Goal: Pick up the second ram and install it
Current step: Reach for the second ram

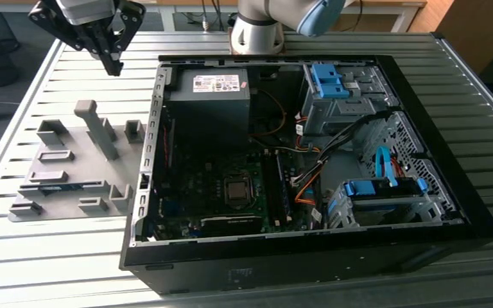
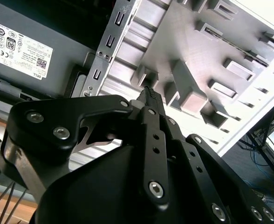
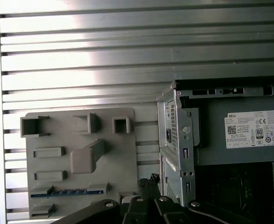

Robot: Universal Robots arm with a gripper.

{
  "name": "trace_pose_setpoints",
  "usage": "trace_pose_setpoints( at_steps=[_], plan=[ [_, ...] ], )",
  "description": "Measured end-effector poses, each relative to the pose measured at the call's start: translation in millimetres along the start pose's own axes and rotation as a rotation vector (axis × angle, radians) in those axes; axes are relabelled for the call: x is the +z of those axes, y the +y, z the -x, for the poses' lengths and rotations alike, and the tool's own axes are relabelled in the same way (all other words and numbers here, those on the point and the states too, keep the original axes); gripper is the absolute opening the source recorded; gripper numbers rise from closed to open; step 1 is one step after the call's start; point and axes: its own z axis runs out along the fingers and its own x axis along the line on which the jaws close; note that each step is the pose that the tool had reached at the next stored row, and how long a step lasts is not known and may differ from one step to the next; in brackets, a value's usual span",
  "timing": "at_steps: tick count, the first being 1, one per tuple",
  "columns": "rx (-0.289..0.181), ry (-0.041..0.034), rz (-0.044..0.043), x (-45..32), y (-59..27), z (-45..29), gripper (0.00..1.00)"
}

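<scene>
Blue-green ram (image 1: 56, 187) is seen lying in the grey fixture (image 1: 82, 157), not yet picked up; the gripper (image 1: 113, 64) is held well apart, fingers (image 2: 151, 100) clenched on nothing.

Lab — slatted metal bench (image 1: 75, 269), opened PC case (image 1: 315, 264)

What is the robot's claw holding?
Nothing. The gripper hangs empty, its fingertips together with nothing between them. The ram lies in the grey fixture.

bright light, perhaps daylight, glares off the slatted table (image 3: 127, 60); the computer case (image 1: 298, 263) sits dim and shadowed inside.
</scene>
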Motion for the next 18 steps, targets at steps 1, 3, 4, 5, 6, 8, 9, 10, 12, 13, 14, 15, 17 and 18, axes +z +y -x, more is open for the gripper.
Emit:
trace_pose_setpoints(
  at_steps=[1,3,4,5,6,8,9,10,12,13,14,15,17,18],
  plan=[
    [0.0,0.0001,-0.0001,-0.1,0.0,-0.4,0.11],
    [0.0,0.0001,0.0,-0.1,-0.1,-1.7,0.11],
    [0.0,0.0001,-0.0001,-0.1,-0.2,-2.3,0.11],
    [0.0,0.0001,-0.0001,-0.1,-0.2,-2.9,0.11],
    [0.0,0.0,0.0,-0.1,-0.3,-3.6,0.11],
    [0.0,0.0,0.0,-0.1,-0.4,-5.0,0.11],
    [0.0,0.0001,-0.0001,-0.2,-0.4,-5.6,0.11],
    [0.0,0.0001,-0.0001,-0.2,-0.5,-6.3,0.11],
    [0.0,0.0001,0.0,-0.2,-0.6,-7.9,0.11],
    [0.0,0.0,0.0,-0.2,-0.7,-8.7,0.11],
    [0.0,0.0001,-0.0001,-0.3,-0.7,-9.4,0.11],
    [0.0,0.0001,-0.0001,-0.3,-0.8,-10.1,0.11],
    [0.0,0.0001,-0.0001,-0.3,-0.9,-11.7,0.11],
    [0.0,0.0001,0.0,-0.3,-1.0,-12.5,0.11]
  ],
)
